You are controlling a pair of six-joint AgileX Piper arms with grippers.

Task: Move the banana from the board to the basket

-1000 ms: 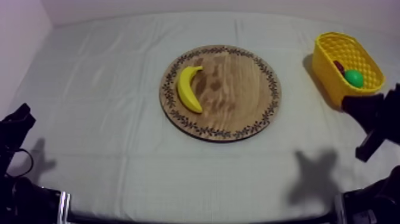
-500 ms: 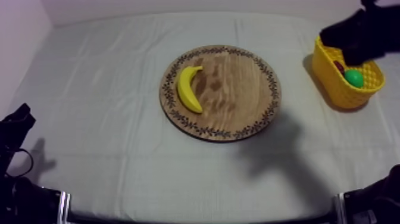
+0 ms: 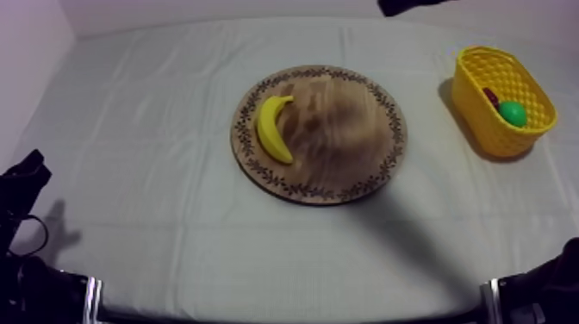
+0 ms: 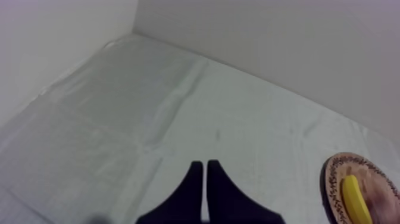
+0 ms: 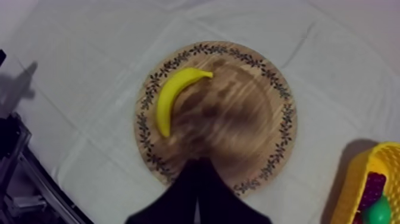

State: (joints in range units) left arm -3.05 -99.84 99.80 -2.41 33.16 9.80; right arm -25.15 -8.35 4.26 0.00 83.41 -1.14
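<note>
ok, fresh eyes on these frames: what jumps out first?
First the yellow banana, lying on the round wooden board mid-table, on the side away from the yellow basket. The basket sits at the table's right edge with a green fruit and a dark fruit inside. The right gripper hangs shut over the board, and the left gripper sits shut over bare cloth.

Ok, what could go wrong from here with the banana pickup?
1. The right gripper hangs shut over the wooden board; lowered like that, it may shove the banana rather than grip it.
2. The yellow basket already holds a green fruit, so the banana may perch on its rim.
</note>
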